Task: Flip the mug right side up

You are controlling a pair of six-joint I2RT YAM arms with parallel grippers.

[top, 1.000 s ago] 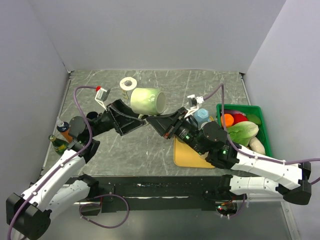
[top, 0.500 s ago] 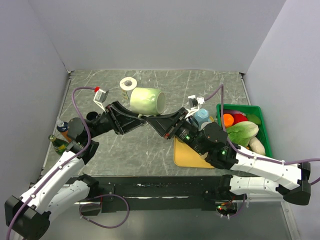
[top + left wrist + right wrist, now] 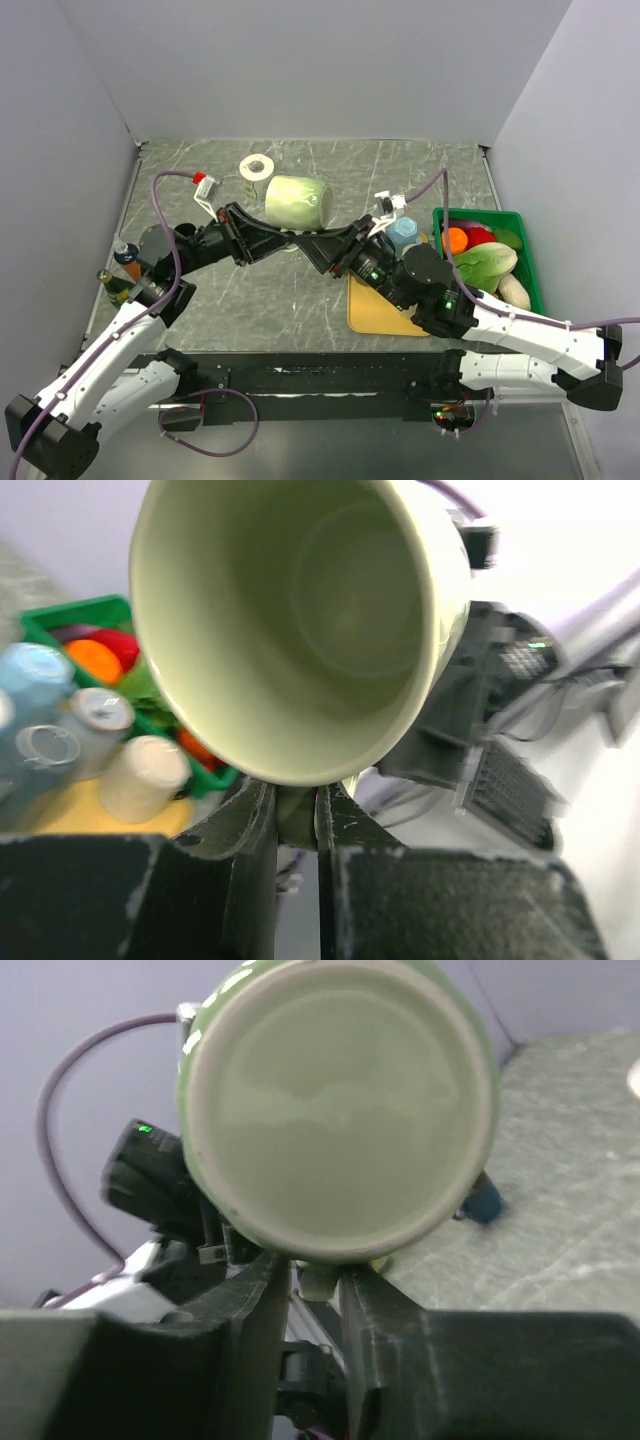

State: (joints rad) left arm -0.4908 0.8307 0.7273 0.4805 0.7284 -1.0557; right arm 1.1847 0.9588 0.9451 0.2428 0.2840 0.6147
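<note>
Mug position: mug (image 3: pixel 297 202) is held off the bench (image 3: pixel 400 170) at mid-scene, on its side, mouth toward the left arm and base toward the right arm.
Mug contents: nothing is seen inside in the left wrist view.
Left fingers: left fingers (image 3: pixel 245 825) are drawn narrow, and a green piece under the rim is pinched between them, judged to be the handle (image 3: pixel 296 818).
Right fingers: right fingers (image 3: pixel 250 1300) are opening and letting go of the same green piece below the base.
Why held so: the mug is held by the left gripper while the right one lets go, judged a mid-air handover, so that the mouth can be swung upward without the mug being dropped.
Task state: not done yet, since the mug is tipped halfway and has not been set down.
Risk: a small grip under a heavy body, so slip or twist is likely if one side is released early.
Basket: green basket (image 3: pixel 483 213) sits at the right bench edge, filled with produce: orange, red, leafy green and pale items.
Board: yellow board (image 3: pixel 375 310) lies beside the basket, with capped cups (image 3: pixel 85 720) standing on it.
Other: a tape roll (image 3: pixel 257 167) lies behind the mug, and bottles (image 3: pixel 125 262) stand at the left edge.
</note>
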